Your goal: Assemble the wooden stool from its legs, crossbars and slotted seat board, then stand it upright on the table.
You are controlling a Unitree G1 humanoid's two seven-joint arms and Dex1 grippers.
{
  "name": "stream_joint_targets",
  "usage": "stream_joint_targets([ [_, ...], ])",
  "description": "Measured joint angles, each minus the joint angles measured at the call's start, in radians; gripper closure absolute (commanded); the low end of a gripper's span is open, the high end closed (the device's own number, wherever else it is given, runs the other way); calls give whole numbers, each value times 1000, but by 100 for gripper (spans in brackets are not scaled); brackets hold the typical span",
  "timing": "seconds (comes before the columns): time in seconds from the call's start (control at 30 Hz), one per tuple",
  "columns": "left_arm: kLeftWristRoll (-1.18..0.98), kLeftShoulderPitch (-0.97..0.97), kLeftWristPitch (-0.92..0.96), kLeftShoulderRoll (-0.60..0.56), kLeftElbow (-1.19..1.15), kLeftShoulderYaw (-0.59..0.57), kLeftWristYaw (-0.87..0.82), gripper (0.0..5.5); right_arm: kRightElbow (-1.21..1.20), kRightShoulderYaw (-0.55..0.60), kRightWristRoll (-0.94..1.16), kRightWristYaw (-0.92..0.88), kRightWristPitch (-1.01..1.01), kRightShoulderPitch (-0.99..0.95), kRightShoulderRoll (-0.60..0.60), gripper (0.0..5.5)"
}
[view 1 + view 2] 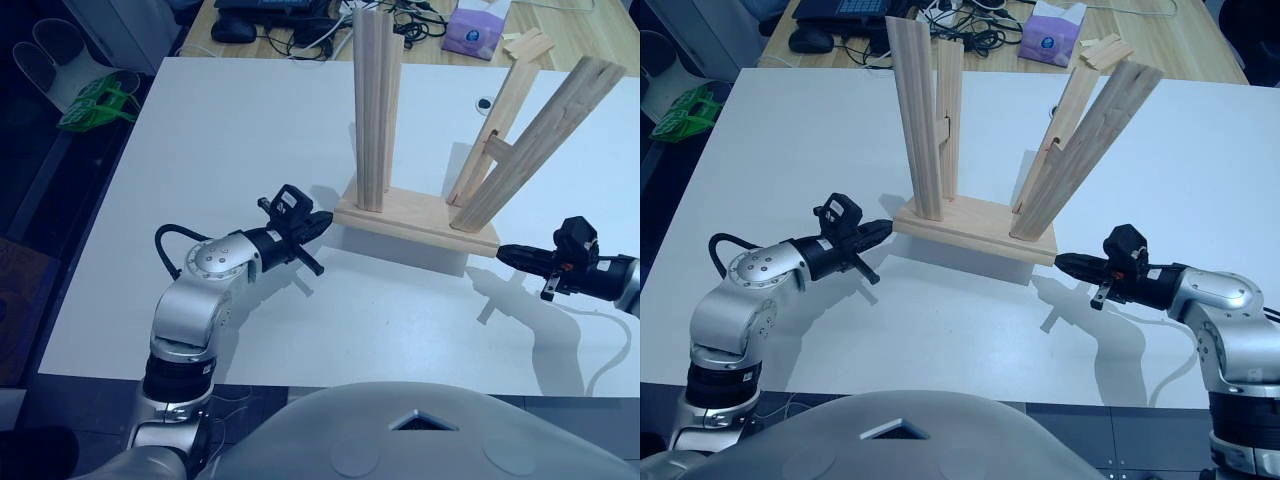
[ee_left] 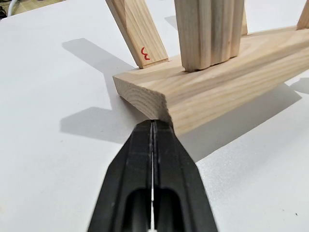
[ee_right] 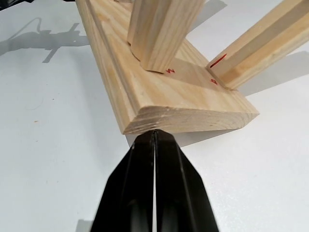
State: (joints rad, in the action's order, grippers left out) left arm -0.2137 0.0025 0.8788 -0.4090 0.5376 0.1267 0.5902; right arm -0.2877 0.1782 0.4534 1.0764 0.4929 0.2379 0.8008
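White table (image 1: 250, 130) bears pale, upside-down, four-legged stool (image 1: 410, 215).

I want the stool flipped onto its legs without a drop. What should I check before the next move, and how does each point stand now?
1. Board flat on table: ok.
2. Left claw shut, tip at one board end: ok.
3. Right claw shut, tip at the other end: ok.
4. Either claw gripping the board: not ok, both are shut beside it.
5. Legs fully seated in slots: cannot tell.
6. Standing upright: not ok, legs point up.
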Motion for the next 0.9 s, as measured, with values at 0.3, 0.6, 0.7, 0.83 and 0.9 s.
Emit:
stream_joint_targets([
  [0.3,-15,-28,52,-4,42,-41,-2,549,-51,41,50,1,40,6,-1,550],
  [0.6,-35,-55,92,18,51,-77,-15,549,-73,60,88,1,57,6,-7,550],
  [0.7,-43,-67,96,29,55,-94,-23,549,-81,74,115,1,64,5,-11,550],
  [0.83,-44,-68,97,29,63,-101,-24,549,-83,81,131,1,70,5,-17,550],
  [0.9,-44,-69,97,29,63,-103,-25,549,-83,81,132,1,71,3,-18,550],
])
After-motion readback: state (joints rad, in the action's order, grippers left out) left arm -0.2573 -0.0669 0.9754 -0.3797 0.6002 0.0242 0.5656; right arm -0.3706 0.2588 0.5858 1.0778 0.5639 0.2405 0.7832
